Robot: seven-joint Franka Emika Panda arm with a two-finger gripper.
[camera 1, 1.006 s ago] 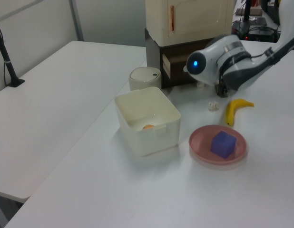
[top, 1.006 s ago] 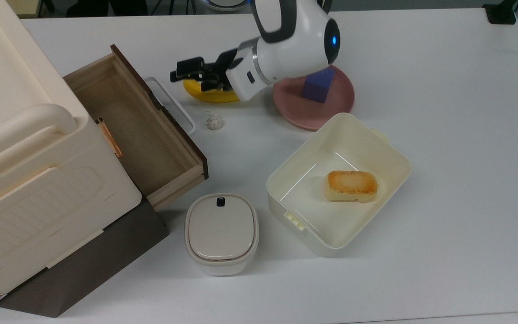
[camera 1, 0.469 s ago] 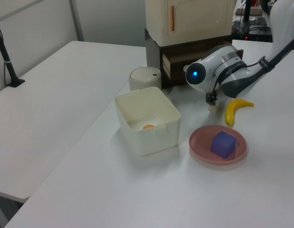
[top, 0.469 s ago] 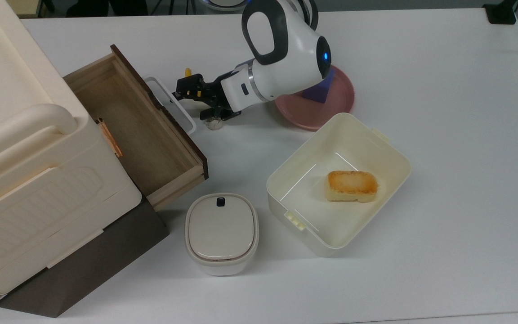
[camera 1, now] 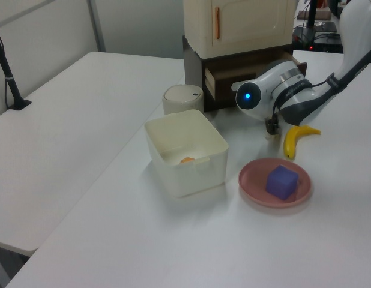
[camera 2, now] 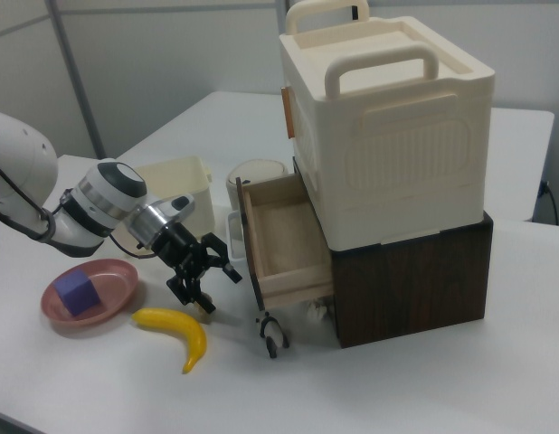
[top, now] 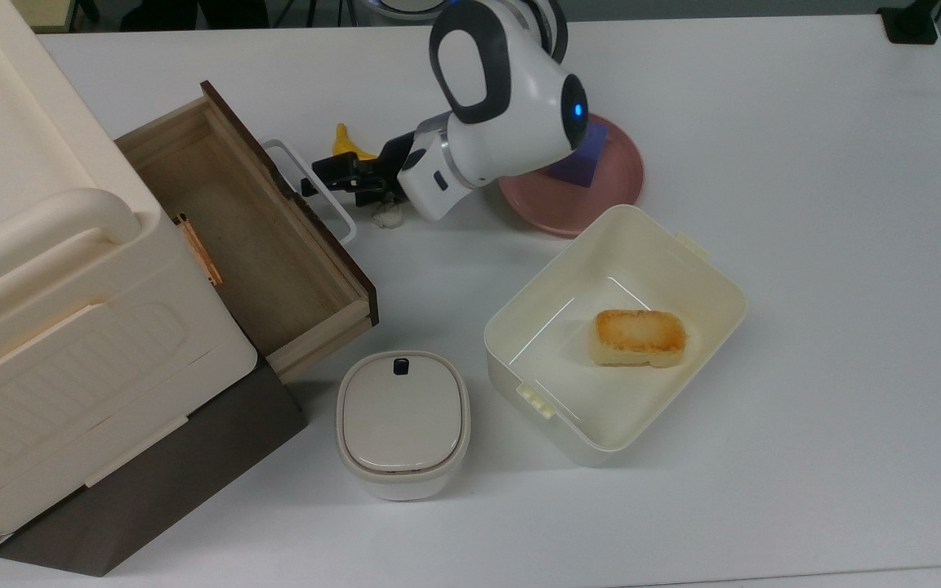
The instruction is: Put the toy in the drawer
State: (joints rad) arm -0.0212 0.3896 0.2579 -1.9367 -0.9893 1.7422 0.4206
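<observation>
Currently the step in hand, as I judge it, is reaching for the toy, and the gripper is not lined up with it. In the right view the small black-and-white figure stands upright on the table, just below the near front corner of the open drawer and close to the dark cabinet base. The gripper hangs well to the right view's left of it, low over the table. Its jaws are spread apart and hold nothing.

In the top view the gripper sits between the drawer's white loop handle and the off-white lumpy ball, with the banana just beyond it. The ball lies close under the wrist and would be easy to take by mistake.

To do this step well, the arm should lift a little and clear the handle. It should then travel along the drawer front towards the right view's right until the open jaws straddle the figure. A straight descent is best, since the dark front panel overhangs close beside the toy and leaves little room on that side. The figure is tiny and likely to tip, so a slow, centred close low on its body seems wise. The drawer stands pulled out and bare inside, ready to receive it.
</observation>
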